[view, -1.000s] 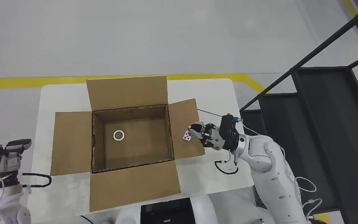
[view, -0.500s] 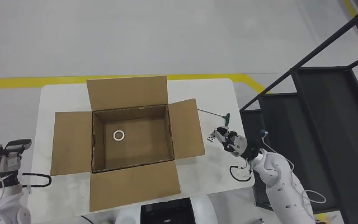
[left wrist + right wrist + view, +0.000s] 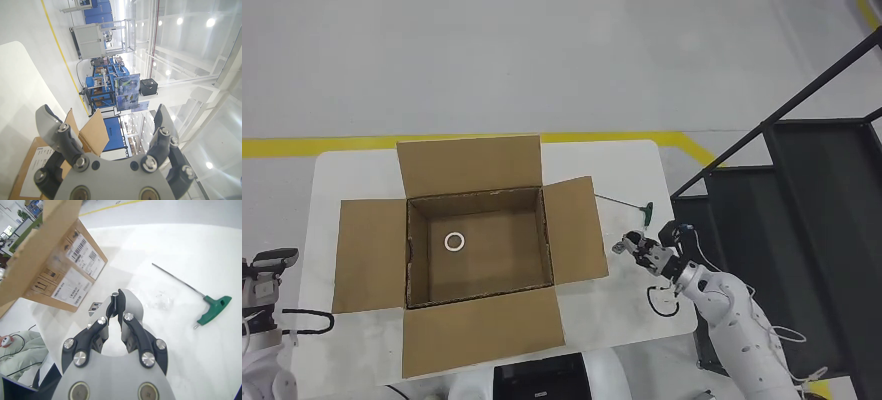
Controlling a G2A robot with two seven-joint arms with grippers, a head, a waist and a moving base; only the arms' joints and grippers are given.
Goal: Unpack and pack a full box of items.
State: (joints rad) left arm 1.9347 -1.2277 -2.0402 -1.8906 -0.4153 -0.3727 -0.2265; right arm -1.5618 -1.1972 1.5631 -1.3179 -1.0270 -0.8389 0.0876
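Note:
The open cardboard box [image 3: 477,250] stands mid-table with all its flaps folded out, and a white ring [image 3: 454,241] lies on its floor. To the right of the box, low over the white table, my right gripper [image 3: 630,243] [image 3: 116,298] is shut on a small metal bracket [image 3: 94,308] with two holes. The box's labelled side wall [image 3: 62,275] is close beside it. A green T-handle hex key [image 3: 630,206] [image 3: 213,309] lies on the table past the gripper. My left gripper [image 3: 103,111] is open and holds nothing, off the table's left edge beside the box [image 3: 28,161].
A small clear plastic bag [image 3: 160,298] lies on the table just ahead of the right gripper. A black cable loop [image 3: 662,300] hangs by the right arm near the table's right edge [image 3: 682,310].
My right gripper has carried the bracket from above the box's right flap out over the table to the right and lower. The left arm has not moved.

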